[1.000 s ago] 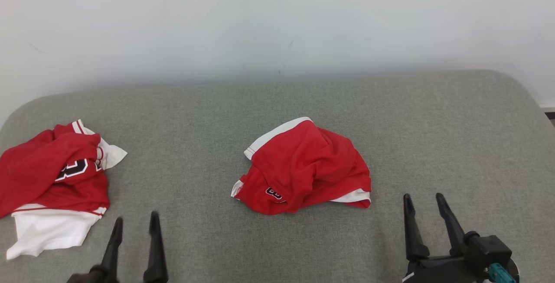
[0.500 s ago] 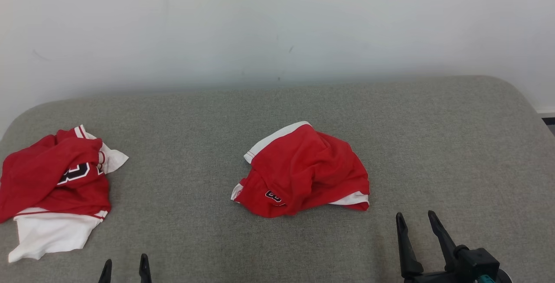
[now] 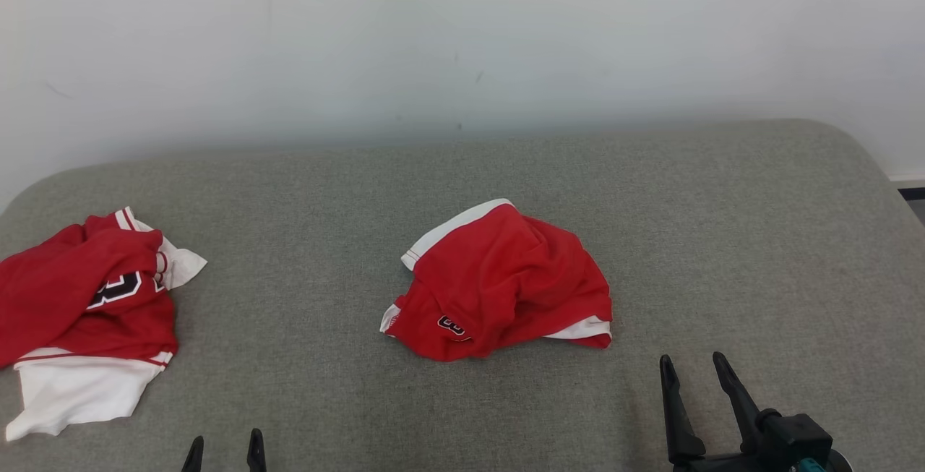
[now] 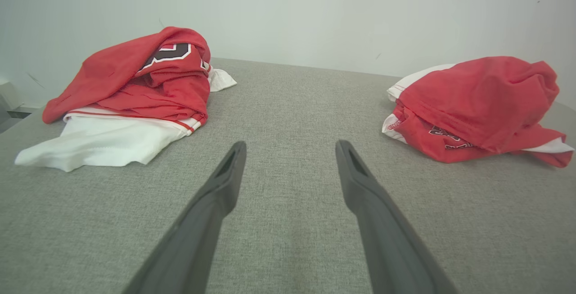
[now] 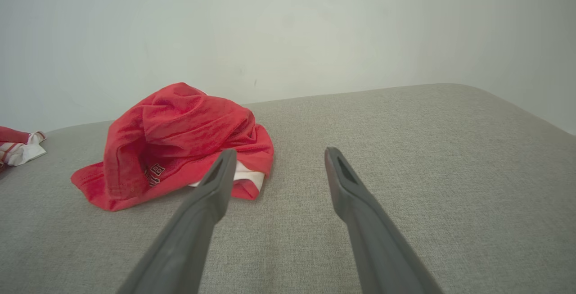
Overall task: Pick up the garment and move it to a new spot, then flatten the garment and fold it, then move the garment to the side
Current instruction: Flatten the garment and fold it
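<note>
Garment [image 3: 498,280], red with white trim, lies bunched at the middle of the grey cushion [image 3: 723,241], and it has not moved on it. Over the last second we have lowered our left gripper and drawn it back toward the cushion's near edge, and our right gripper [image 3: 691,360] has barely moved. Both stand spread and empty. Another red-and-white pile [image 3: 87,291] rests at the cushion's left end. We judge the first pickup has yet to begin.
</note>
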Available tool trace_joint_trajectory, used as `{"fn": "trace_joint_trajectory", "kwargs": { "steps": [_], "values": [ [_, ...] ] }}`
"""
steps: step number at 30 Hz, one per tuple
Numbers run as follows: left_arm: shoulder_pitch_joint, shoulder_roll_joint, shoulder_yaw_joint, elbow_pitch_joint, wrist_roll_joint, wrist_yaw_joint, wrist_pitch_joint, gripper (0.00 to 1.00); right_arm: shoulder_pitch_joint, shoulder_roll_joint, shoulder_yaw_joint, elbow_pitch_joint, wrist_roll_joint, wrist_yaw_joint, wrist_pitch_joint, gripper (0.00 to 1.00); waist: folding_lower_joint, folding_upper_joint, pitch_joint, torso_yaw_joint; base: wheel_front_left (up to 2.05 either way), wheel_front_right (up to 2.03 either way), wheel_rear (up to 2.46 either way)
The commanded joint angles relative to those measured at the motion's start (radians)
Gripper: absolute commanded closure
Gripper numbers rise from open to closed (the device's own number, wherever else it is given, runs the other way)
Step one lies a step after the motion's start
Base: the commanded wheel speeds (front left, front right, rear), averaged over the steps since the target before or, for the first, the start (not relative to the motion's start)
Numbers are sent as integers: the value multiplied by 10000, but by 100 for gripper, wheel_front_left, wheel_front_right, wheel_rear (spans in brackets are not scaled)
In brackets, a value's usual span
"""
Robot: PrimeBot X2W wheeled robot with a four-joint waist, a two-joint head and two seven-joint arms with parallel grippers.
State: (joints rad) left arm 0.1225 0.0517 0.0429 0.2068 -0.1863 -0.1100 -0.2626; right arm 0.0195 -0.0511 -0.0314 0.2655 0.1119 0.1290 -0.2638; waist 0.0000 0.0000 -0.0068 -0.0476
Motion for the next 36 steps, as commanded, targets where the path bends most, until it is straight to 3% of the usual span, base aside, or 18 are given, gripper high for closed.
{"fn": "trace_joint_trajectory", "kwargs": {
  "steps": [1, 18, 28, 33, 36],
  "values": [
    [-73, -17, 6, 26, -78, -24, -34, 0, -35, 15, 13, 1, 31, 34, -13, 0, 0, 0, 17, -19, 0, 0, 0],
    [-338, -20, -279, 135, -97, -117, -34, 0, -160, 15, 194, 98, 158, 34, -13, 0, 0, 0, 56, -271, 0, 0, 0],
    [-1915, 85, -2045, 1683, -322, -193, -21, 0, -308, 17, 403, 164, 159, 34, -13, 0, 0, 0, 141, -1141, 0, 0, 0],
    [-3056, 311, -3348, 2818, -815, -199, 322, 0, -397, 15, 516, 220, 215, 34, -11, 0, 0, 0, 250, -1848, 0, 0, 0],
    [-3630, 358, -3657, 3454, -1037, -191, 375, 0, -434, 17, 569, 212, 254, 34, -13, 0, 0, 0, 326, -2276, 0, 0, 0]
  ]
}}
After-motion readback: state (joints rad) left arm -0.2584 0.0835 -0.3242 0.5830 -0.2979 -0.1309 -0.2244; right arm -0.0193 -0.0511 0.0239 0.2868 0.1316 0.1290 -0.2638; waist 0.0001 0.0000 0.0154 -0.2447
